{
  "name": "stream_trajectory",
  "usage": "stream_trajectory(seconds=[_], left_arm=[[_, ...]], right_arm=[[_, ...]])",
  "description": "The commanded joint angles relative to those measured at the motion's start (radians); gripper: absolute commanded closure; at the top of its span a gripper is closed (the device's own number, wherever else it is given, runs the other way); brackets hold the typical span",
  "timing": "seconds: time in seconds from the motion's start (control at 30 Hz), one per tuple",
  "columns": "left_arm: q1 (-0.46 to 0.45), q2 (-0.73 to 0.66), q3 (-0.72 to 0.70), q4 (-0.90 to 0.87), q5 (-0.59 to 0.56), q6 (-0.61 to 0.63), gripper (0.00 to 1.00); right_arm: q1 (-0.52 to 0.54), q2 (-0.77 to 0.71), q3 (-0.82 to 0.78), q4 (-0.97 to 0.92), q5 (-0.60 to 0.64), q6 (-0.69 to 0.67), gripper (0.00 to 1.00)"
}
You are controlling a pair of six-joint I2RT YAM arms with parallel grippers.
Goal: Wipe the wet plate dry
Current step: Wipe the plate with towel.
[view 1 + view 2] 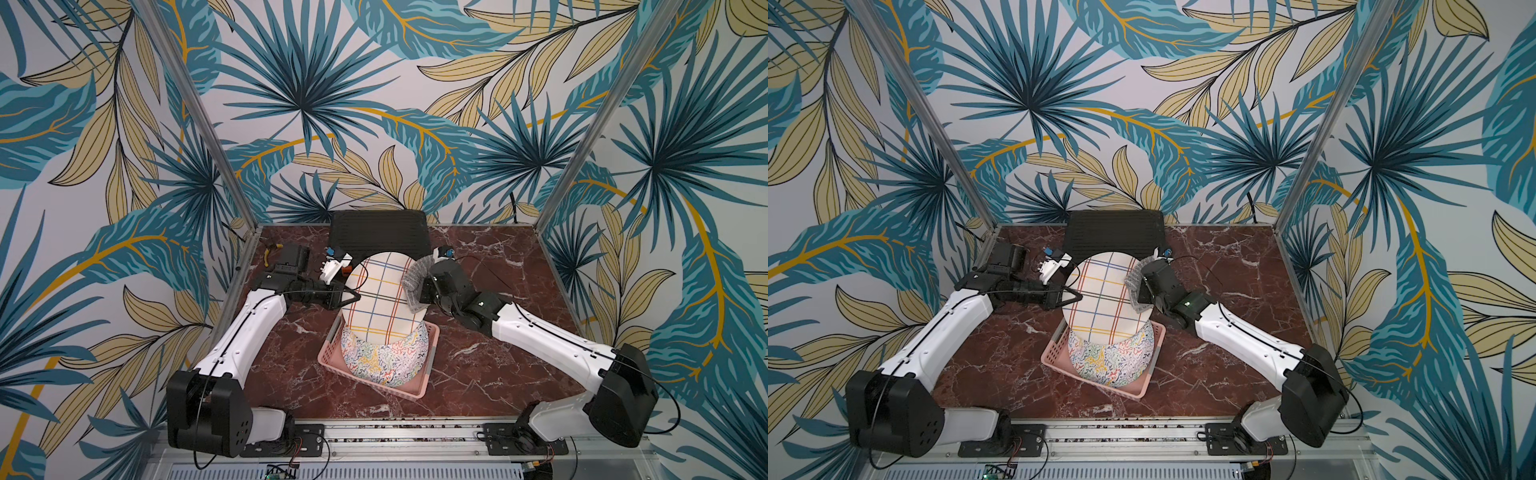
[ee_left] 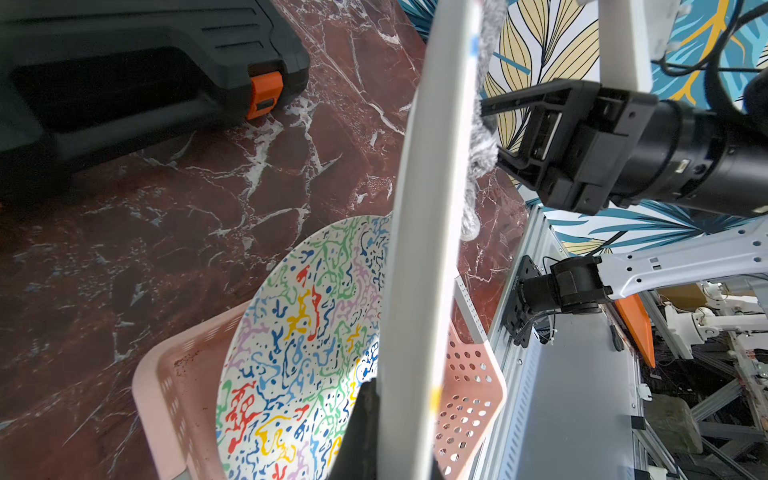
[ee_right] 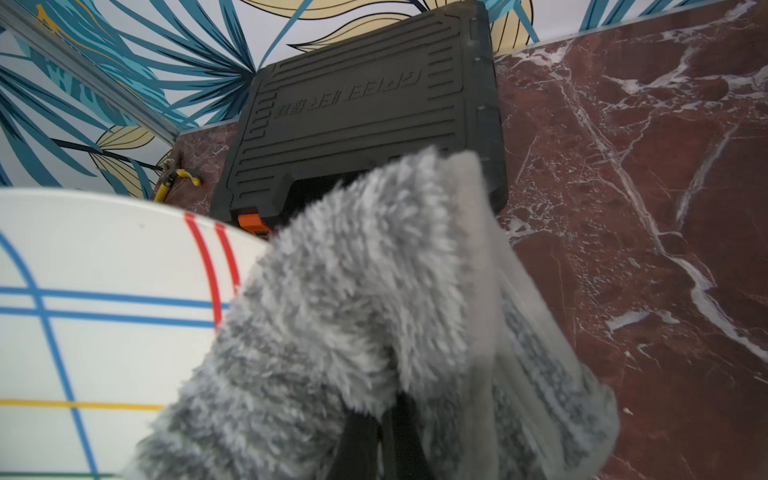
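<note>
A white plate with coloured grid lines [image 1: 380,303] [image 1: 1104,303] is held upright above the pink basket. My left gripper [image 1: 352,297] [image 1: 1074,297] is shut on its left rim. The left wrist view shows this plate edge-on [image 2: 428,249], with one dark finger [image 2: 361,419] against its back. My right gripper [image 1: 422,291] [image 1: 1141,291] [image 3: 384,411] is shut on a grey fluffy cloth [image 1: 413,276] [image 1: 1133,282] [image 3: 332,311]. The cloth lies against the right side of the plate's face [image 3: 104,332] and is visible from the left wrist as well [image 2: 482,141].
A second plate with colourful squiggles [image 1: 384,359] [image 2: 299,332] leans in the pink basket [image 1: 328,359] [image 2: 166,395] just below the held plate. A black tool case [image 1: 378,232] [image 3: 365,104] lies at the back of the marble table [image 1: 498,374]. Metal posts stand at the back corners.
</note>
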Motion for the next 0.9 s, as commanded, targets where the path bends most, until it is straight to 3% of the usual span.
stream_trajectory(seconds=[0.0,0.43,0.63,0.87], left_arm=[[-0.007,-0.034,0.009,0.041,0.123,0.023,1.00],[-0.007,-0.029,0.007,0.049,0.120,0.015,1.00],[-0.007,-0.035,0.006,0.049,0.119,0.014,1.00],[-0.008,-0.040,0.006,0.053,0.121,0.010,1.00]], right_arm=[[0.022,-0.014,-0.041,0.002,-0.013,-0.005,1.00],[0.313,0.243,0.252,0.046,-0.090,-0.156,1.00],[0.289,0.205,0.167,0.036,0.002,-0.138,1.00],[0.231,0.114,0.011,0.037,0.004,-0.074,1.00]])
